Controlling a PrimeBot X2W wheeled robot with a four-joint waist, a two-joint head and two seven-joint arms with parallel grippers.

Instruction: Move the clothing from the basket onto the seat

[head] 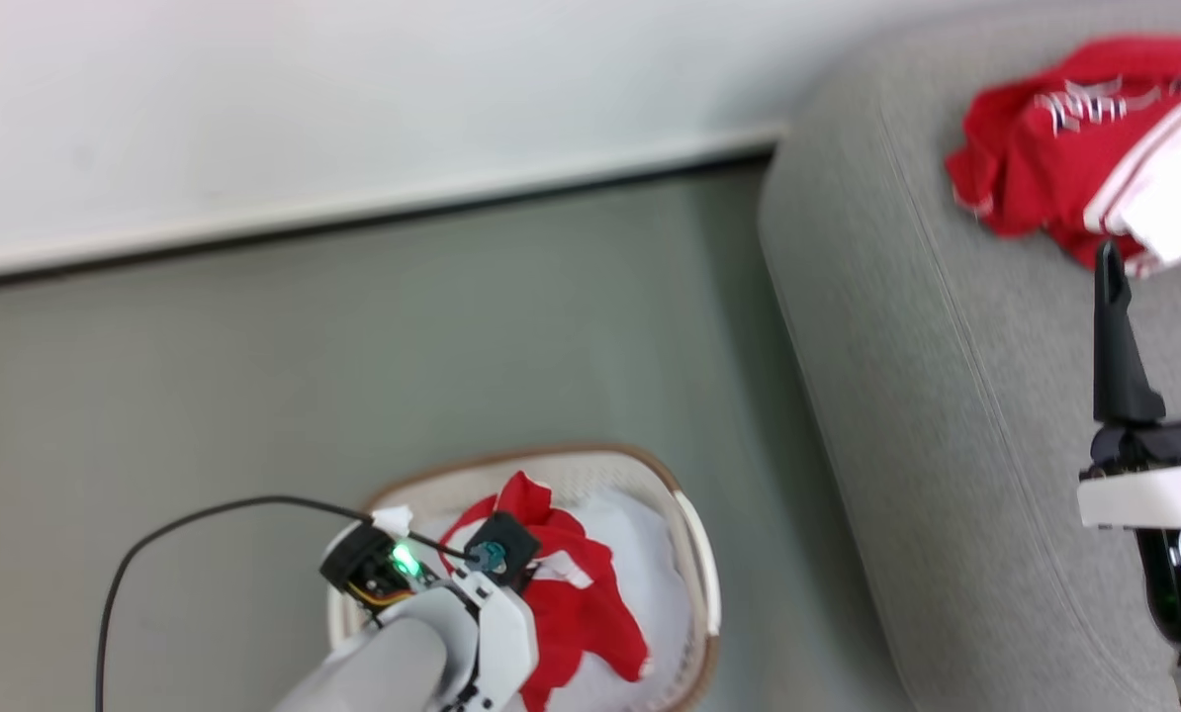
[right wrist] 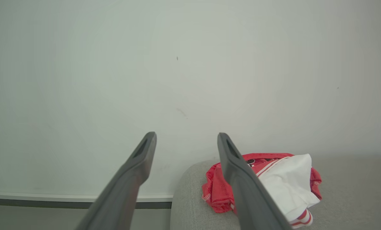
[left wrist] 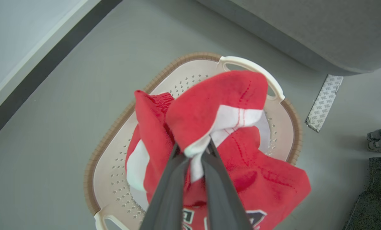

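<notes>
We note the left gripper [left wrist: 194, 149] pinched shut on a white-trimmed fold of the red clothing [left wrist: 216, 99], which hangs bunched over the basket [left wrist: 112, 140]. Another red garment [head: 1036, 158] lies near the rounded end edge of the seat [head: 927, 415], where the right gripper [right wrist: 186, 140] stands wide open and empty. We judge the fabric light and limp, apt to drape and catch the rim; a gathered fold or hem gives the surest hold.

My dark, long-fingered left gripper [left wrist: 193, 149] points down, clamped tight on a bright red, white-trimmed fabric garment [left wrist: 209, 105]; my right gripper [head: 1156, 252] stands spread wide, holding nothing.
</notes>
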